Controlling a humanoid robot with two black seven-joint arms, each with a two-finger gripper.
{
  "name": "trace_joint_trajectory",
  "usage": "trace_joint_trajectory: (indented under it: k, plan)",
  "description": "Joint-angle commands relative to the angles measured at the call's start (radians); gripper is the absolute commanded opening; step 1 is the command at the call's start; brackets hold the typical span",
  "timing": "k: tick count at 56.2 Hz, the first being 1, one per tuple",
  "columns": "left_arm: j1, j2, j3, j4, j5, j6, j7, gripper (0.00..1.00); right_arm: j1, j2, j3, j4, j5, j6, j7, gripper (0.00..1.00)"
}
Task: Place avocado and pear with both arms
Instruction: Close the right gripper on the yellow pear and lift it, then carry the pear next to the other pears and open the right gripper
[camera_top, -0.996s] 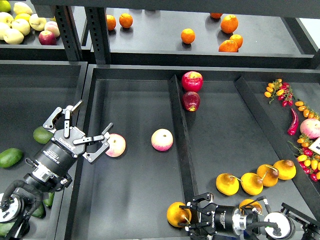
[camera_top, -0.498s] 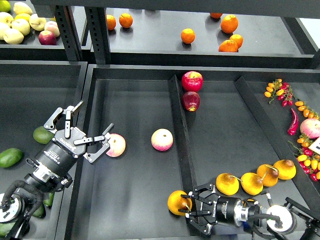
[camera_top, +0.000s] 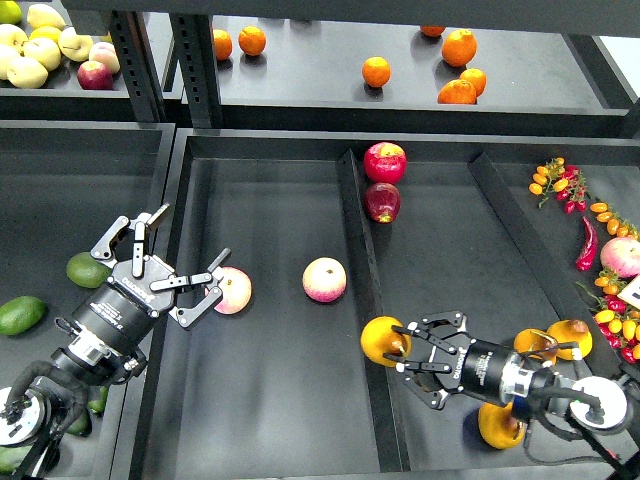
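The pear (camera_top: 381, 340), golden orange with a thin stem, is held in my right gripper (camera_top: 400, 348), whose fingers close on it from the right. It hangs over the black divider (camera_top: 358, 240) between the two middle compartments. An elongated green avocado (camera_top: 20, 315) lies in the left bin, with a rounder olive one (camera_top: 86, 270) above it. My left gripper (camera_top: 191, 233) is open and empty, over the bin wall, up and to the right of both avocados and next to a pink-and-yellow fruit (camera_top: 233, 290).
A second pink-and-yellow fruit (camera_top: 325, 280) lies left of the divider. Two red apples (camera_top: 385, 162) sit at its far end. More pears (camera_top: 572, 338) lie around my right arm. Oranges (camera_top: 376, 71) sit on the back shelf, and chillies and small tomatoes (camera_top: 585, 245) at far right.
My right gripper has carried the pear up and to the right, from the front of the left compartment to over the divider. My left arm has barely moved.
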Motion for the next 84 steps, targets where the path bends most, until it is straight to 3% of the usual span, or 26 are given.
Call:
trace_joint_trajectory:
  k: [1, 34, 68, 84]
  plan:
    - [0.0, 0.0, 0.001, 0.0, 0.0, 0.0, 0.0, 0.99, -0.046, -0.036, 0.001, 0.01, 0.0, 0.006, 0.0, 0.34]
    - [0.0, 0.0, 0.007, 0.0, 0.0, 0.0, 0.0, 0.99, -0.13, -0.087, -0.001, -0.039, -0.015, 0.013, 0.0, 0.36]
    - [0.0, 0.0, 0.007, 0.0, 0.0, 0.0, 0.0, 0.99, -0.116, -0.01, 0.001, -0.161, -0.046, 0.014, 0.0, 0.39]
    - [0.0, 0.0, 0.007, 0.0, 0.0, 0.0, 0.0, 0.99, -0.113, 0.025, 0.008, -0.184, -0.073, 0.003, 0.0, 0.54]
